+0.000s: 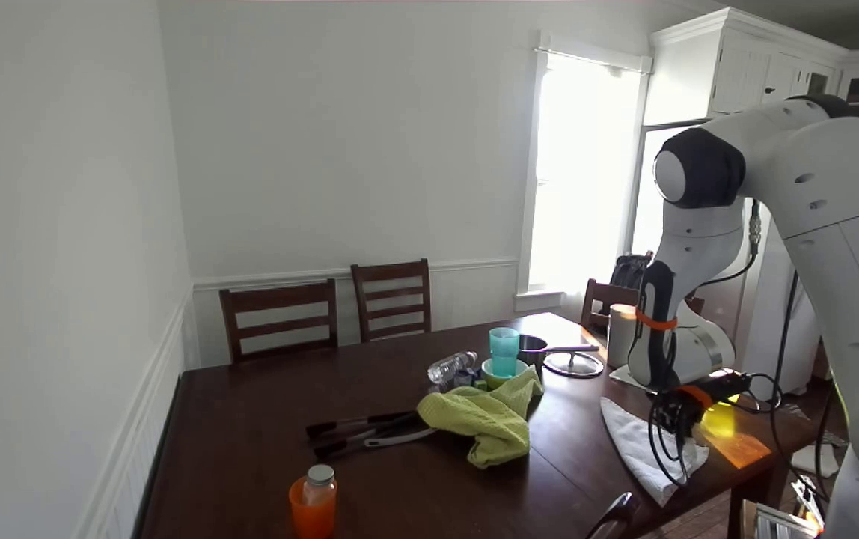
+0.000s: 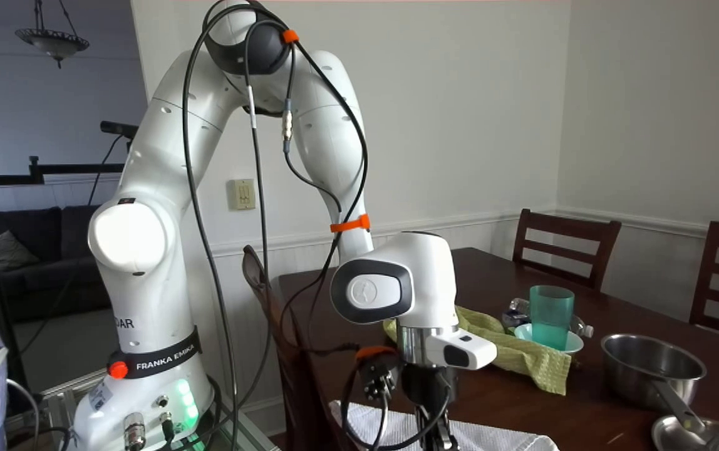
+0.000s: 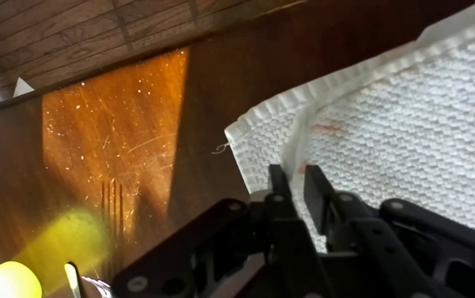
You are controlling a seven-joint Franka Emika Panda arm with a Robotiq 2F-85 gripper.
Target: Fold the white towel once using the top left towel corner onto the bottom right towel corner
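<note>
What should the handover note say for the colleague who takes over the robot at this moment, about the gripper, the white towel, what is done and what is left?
Gripper: low at the white towel, fingers slightly apart with cloth showing between; I cannot tell whether they pinch it.
Towel: on the dark table, near its edge, apart from the green cloth.
Done: the towel looks roughly triangular in an exterior view, so the fold may be made; whether the two corners meet is not visible.
Left: check the corners; if they match, probably open the gripper and lift away.
</note>
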